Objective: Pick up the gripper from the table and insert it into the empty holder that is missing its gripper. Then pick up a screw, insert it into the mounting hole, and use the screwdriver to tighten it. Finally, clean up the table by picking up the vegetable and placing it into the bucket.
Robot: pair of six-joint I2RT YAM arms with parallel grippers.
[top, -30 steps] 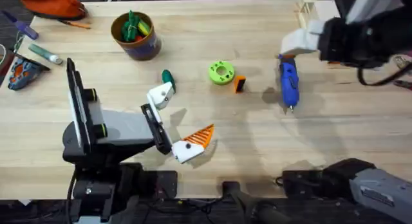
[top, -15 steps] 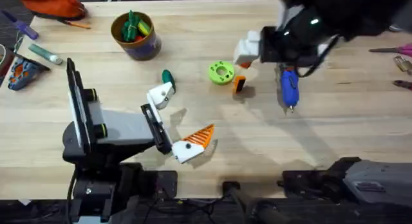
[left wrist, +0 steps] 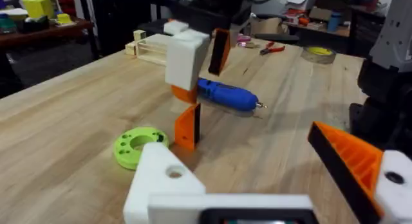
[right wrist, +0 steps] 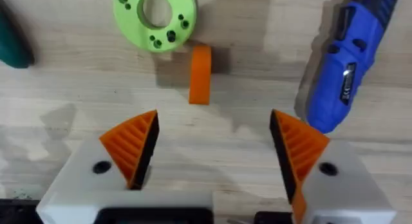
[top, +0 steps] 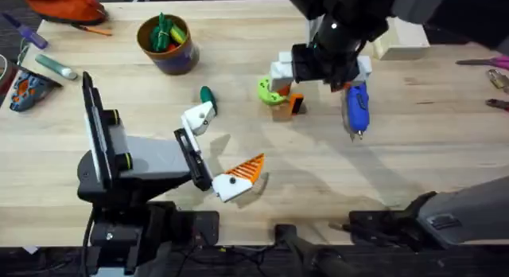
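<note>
Hovering above the orange block (right wrist: 200,74), the right end effector (right wrist: 212,153) is held with pads apart; block is stood on the counter (top: 413,150) between green disc (top: 271,91) and screwdriver (top: 355,107); descent should be centred, pads closing on its 2 flat sides; left end effector (top: 219,154) is parked apart, empty.

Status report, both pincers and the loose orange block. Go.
Right pincer open, above the orange block on the table. Left pincer open, parked. Green disc and screwdriver flank the block; neither blocks the approach.
</note>
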